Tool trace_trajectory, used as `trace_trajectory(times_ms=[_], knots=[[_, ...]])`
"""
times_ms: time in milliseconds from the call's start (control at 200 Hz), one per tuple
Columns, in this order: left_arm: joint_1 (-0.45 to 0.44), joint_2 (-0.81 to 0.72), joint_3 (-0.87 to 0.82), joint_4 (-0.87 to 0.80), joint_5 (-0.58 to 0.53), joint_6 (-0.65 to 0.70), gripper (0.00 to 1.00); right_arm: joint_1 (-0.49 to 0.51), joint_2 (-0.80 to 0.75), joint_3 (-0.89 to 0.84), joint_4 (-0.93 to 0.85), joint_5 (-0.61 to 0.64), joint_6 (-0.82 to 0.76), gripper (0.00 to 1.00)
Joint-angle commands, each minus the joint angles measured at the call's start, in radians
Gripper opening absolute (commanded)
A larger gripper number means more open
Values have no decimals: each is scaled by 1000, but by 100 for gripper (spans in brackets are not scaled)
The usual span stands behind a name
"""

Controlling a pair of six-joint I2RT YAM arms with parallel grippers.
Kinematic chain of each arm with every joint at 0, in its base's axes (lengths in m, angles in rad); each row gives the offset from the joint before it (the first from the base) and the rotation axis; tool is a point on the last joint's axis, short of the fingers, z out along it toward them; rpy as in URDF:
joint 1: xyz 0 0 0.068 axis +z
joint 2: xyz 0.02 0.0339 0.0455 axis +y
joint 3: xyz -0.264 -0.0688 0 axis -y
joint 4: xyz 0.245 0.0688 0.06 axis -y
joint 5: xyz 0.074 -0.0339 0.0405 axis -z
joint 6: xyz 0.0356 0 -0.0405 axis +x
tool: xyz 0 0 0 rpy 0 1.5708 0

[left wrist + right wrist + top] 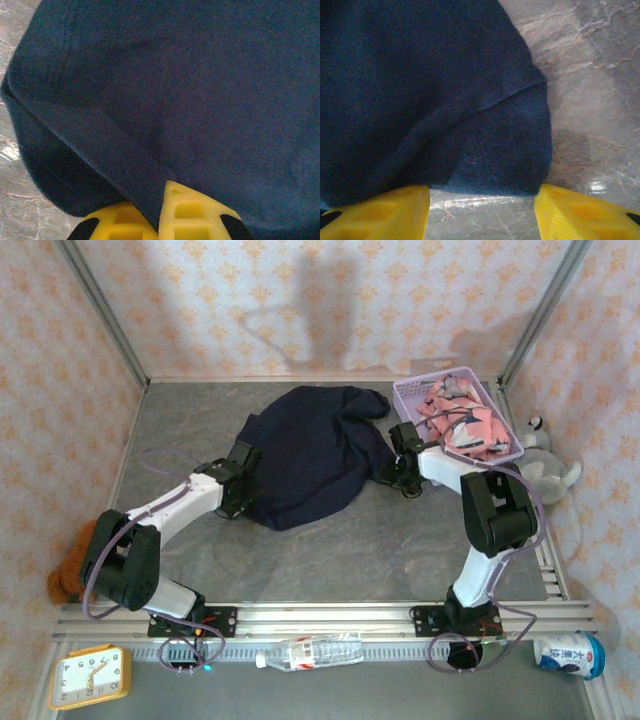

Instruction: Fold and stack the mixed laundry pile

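Your left arm (175, 505) and right arm (443, 466) wore white shells between chunky black joint housings, and each trailed a thin lavender cable (150, 453) in loose loops. Black base plates (195, 621) sat under them. The left fingers (187, 212) and right fingers (375, 212) were bright yellow plastic, the left ones moulded with square pockets.

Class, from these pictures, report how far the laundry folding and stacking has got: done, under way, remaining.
Done: nothing is folded or stacked. In hand: the left fingers pinch a hem of the large crumpled dark navy cloth; the right fingers stand open at its edge. Left: folding it, then the salmon-pink shark-print cloth lying in the lavender plastic basket.
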Motion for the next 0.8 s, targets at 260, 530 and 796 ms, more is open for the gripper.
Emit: trace_trajectory(times_ms=[260,530,796], knots=[[10,-37,-26,-45,-56,-10,0,-1,55,88,29,131,-36,44],[44,-42,1,-68,-75,19,0,-8,25,104,-25,161,-75,0],[128,-73,134,-118,-60,115,0,-33,-161,152,-127,144,-109,0]])
